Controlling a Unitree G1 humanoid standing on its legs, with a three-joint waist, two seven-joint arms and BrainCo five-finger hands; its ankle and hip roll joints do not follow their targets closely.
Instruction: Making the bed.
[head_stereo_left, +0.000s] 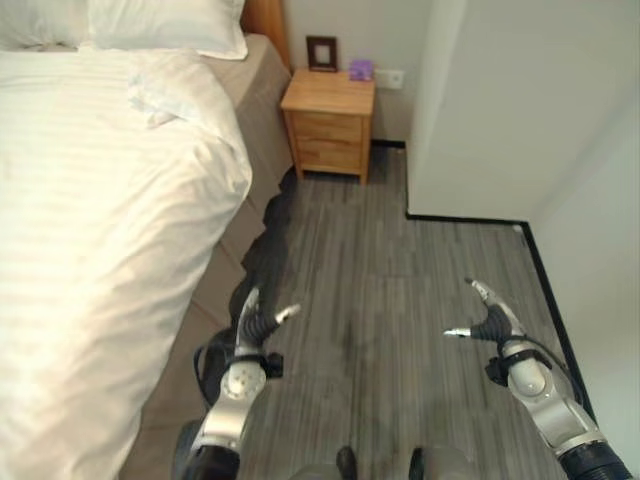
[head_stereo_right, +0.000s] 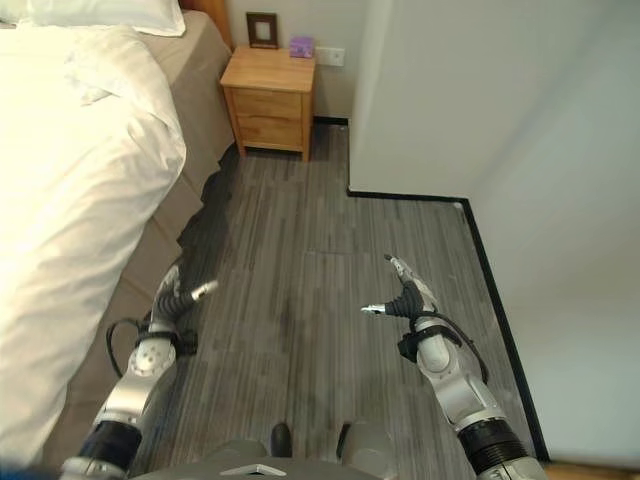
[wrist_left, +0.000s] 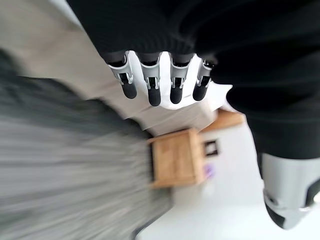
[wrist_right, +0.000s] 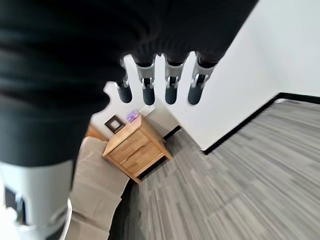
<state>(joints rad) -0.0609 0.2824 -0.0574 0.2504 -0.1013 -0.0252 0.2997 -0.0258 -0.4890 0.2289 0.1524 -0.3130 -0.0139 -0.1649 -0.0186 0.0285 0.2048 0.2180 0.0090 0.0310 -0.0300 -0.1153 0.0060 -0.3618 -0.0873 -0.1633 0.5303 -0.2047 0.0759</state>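
Overhead, left eye view: bed (head_stereo_left: 60, 300) at left, white duvet (head_stereo_left: 90, 200) draped over its side, pillow (head_stereo_left: 165, 25) at the head; wooden nightstand (head_stereo_left: 328, 120) beyond; left hand (head_stereo_left: 255, 325) and right hand (head_stereo_left: 490, 318) above grey floor (head_stereo_left: 400, 270), holding nothing. Left wrist view: fingers (wrist_left: 152, 90) straight. Right wrist view: fingers (wrist_right: 170, 85) straight.

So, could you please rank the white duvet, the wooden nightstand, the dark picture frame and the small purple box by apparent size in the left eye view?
1. White duvet
2. Wooden nightstand
3. Dark picture frame
4. Small purple box
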